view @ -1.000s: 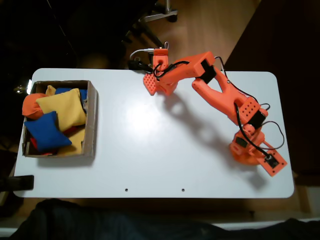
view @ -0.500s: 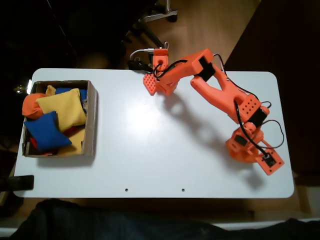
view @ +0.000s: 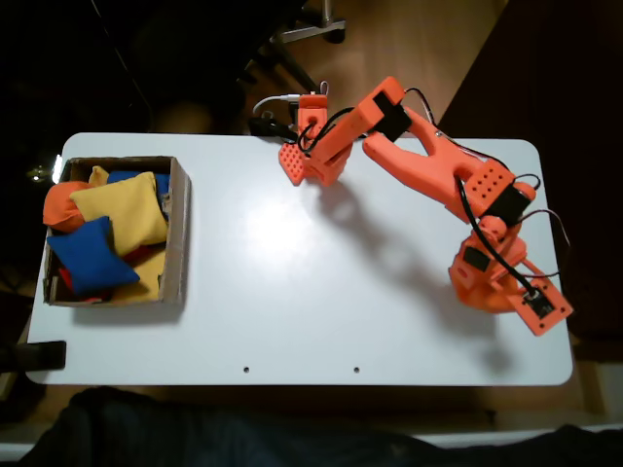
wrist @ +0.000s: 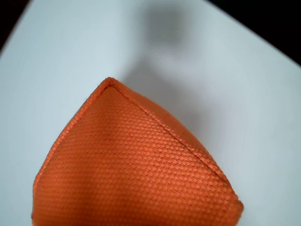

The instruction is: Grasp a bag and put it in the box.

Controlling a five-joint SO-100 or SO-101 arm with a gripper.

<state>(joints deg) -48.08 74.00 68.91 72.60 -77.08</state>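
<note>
The orange bag (view: 289,161) hangs over the table, near its right end. In the wrist view the bag (wrist: 136,174) fills the lower half, one seamed corner pointing up, with white tabletop behind it. My orange gripper (view: 304,156) is closed on the bag, and the arm stretches back to the middle of the far edge. Its fingers blend with the bag's colour, but they hold it. The brown cardboard box (view: 179,224) stands at the table's left end, well apart from the gripper.
The box holds yellow bags (view: 125,208), a blue bag (view: 90,255) and a rounder orange bag (view: 60,205). The arm's base (view: 496,284) is at the middle of the far edge. A black cable (view: 263,125) lies behind the base. White tabletop stretches between bag and box.
The arm's elbow has swung up and towards the far edge, and the gripper has turned slightly. Gripper and bag have risen over the same spot.
</note>
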